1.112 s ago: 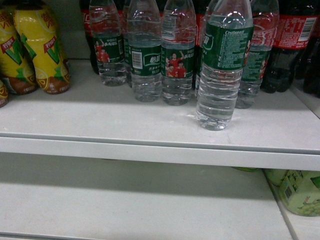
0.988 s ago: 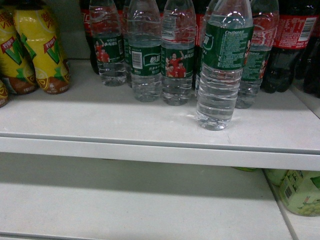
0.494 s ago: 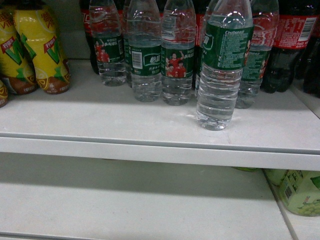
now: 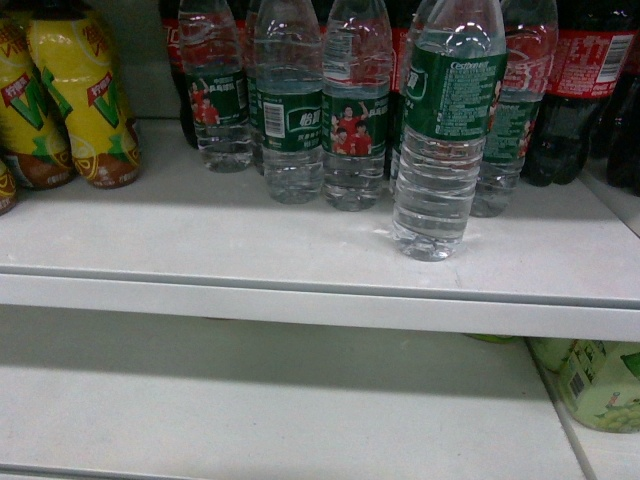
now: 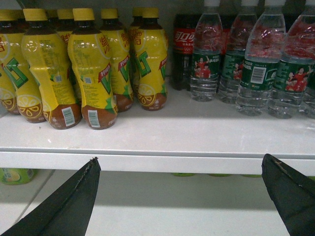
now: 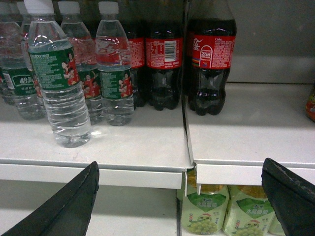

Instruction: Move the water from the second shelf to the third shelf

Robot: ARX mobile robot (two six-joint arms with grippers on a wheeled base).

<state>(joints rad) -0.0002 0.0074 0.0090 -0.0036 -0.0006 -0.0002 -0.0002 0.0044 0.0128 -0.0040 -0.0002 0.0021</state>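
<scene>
Where water (image 4: 446, 130) stands — white shelf (image 4: 250, 250).

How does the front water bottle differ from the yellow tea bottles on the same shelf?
The water bottle is clear with a green label and white cap; the yellow tea bottles are wrapped in yellow, with yellow caps. The water bottle stands alone near the shelf edge; the tea bottles stand grouped together. Both stand upright.

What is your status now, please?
Left gripper and right gripper open, empty. Water bottle upright at shelf front, untouched. Nothing blocks it.
</scene>
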